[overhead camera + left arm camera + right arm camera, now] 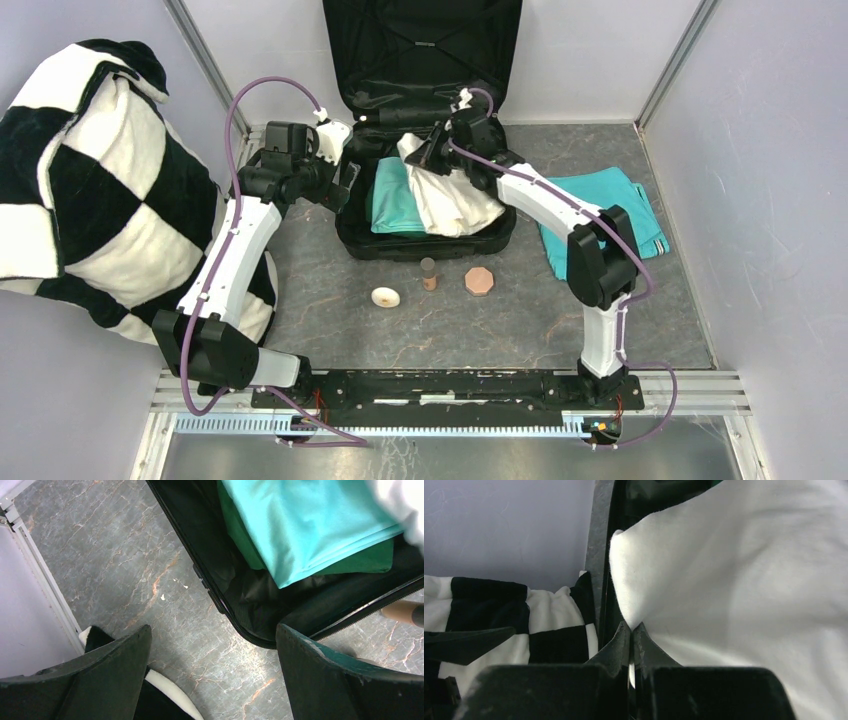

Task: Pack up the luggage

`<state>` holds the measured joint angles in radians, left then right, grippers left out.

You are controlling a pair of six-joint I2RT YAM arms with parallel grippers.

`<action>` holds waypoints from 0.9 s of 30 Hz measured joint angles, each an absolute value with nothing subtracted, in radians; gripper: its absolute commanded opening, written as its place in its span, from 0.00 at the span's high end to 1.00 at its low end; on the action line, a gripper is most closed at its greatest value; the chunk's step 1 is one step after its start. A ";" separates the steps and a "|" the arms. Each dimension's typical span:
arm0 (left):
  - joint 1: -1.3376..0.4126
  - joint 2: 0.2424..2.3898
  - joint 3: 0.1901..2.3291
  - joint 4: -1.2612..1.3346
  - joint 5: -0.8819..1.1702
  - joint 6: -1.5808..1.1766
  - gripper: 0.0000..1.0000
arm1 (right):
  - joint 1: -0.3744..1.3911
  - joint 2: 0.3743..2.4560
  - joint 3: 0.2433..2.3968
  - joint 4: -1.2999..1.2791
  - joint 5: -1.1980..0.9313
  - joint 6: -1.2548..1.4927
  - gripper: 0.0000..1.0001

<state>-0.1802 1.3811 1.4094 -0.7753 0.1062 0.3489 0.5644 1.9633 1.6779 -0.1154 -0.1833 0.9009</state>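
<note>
Right gripper point(631, 628): clamped on white cloth garment point(749, 580), draped over black hard-shell suitcase point(425, 245).
Left gripper point(212, 630): held wide, empty.
Left side: black-and-white checkered blanket point(90, 180).

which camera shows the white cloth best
Top external: it shows most of the white cloth, draped over the teal clothes in the open suitcase. The right wrist view shows a large part of it close up, pinched at the edge in the right fingers; the left wrist view catches just a blurred white edge.
</note>
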 measured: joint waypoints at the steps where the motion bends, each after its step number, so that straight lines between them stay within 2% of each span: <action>1: -0.180 1.381 1.409 -0.775 0.106 0.349 0.00 | 0.574 1.977 1.682 -0.109 -0.177 0.917 1.00; 7: -0.180 1.380 1.409 -0.775 0.107 0.349 0.00 | 0.636 2.056 1.696 -0.097 -0.091 1.036 1.00; 11: -0.180 1.379 1.408 -0.775 0.108 0.349 0.00 | 0.685 2.153 1.819 -0.126 -0.004 1.103 1.00; 25: -0.180 1.379 1.380 -0.777 0.110 0.349 0.00 | 0.741 2.255 1.953 -0.142 0.216 1.303 1.00; 26: -0.180 1.379 1.379 -0.777 0.112 0.349 0.00 | 0.744 2.278 1.976 -0.140 0.220 1.314 0.99; 27: -0.180 1.379 1.378 -0.777 0.114 0.349 0.00 | 0.747 2.304 2.000 -0.139 0.220 1.322 0.89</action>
